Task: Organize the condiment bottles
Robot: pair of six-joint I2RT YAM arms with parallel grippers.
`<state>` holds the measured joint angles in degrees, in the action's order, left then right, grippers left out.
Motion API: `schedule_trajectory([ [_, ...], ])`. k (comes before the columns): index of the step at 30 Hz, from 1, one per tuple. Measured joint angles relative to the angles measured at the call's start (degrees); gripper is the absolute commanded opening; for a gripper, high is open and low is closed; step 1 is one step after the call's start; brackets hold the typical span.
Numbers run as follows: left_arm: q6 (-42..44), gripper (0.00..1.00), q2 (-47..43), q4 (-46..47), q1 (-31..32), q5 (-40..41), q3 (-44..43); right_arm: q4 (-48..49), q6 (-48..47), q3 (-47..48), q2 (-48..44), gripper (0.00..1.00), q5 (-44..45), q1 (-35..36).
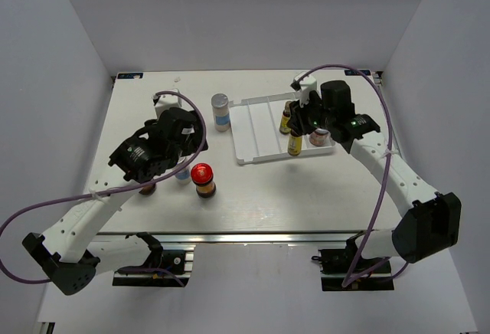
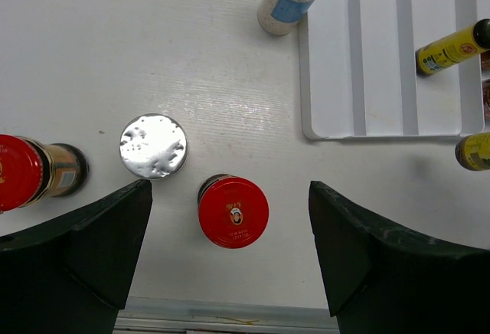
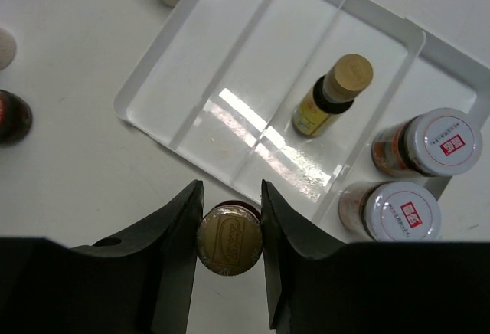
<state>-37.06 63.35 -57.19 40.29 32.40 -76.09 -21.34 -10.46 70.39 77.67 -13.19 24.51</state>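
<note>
Left gripper [image 2: 230, 192] fingers wide apart over a red-lidded jar [image 2: 233, 211] on the table [image 1: 268, 196], silver-capped shaker [image 2: 153, 145] just beside it, white tray [image 1: 256, 123] further right, right gripper [image 3: 230, 188] clamped on a slim yellow bottle [image 3: 230, 239] at the tray's near edge, two white-lidded jars [image 3: 442, 141] in its end compartment.

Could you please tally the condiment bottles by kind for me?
Red-lidded jars: 2
Silver-capped shakers: 2
Yellow bottles: 2
White-lidded jars: 2
Total: 8
</note>
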Motion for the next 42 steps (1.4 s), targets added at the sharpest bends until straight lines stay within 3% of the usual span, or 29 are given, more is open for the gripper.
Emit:
schedule_trajectory([
  [14,1.3,0.94,1.3,2.2,0.0,-2.0,0.6,15.3,-2.0,-6.2,5.1,0.0,4.2,-4.4],
  [27,0.6,0.98,1.3,2.8,0.0,-4.0,3.7,21.7,-1.1,-9.4,9.5,0.04,4.0,-5.8],
  [30,0.7,0.98,1.3,3.8,0.0,-4.6,3.7,23.0,-0.9,-9.4,10.4,0.22,4.0,-5.8],
  [31,0.7,0.98,1.3,4.2,0.0,-4.9,3.9,23.3,-0.9,-9.4,10.7,0.33,4.0,-5.9],
  [34,0.9,0.98,1.4,5.2,0.0,-5.7,4.5,23.5,-0.9,-9.4,11.4,0.47,3.8,-5.9],
  [42,1.8,0.98,1.5,7.7,0.0,-7.7,5.0,24.4,-1.0,-9.4,11.8,0.61,3.8,-6.3],
])
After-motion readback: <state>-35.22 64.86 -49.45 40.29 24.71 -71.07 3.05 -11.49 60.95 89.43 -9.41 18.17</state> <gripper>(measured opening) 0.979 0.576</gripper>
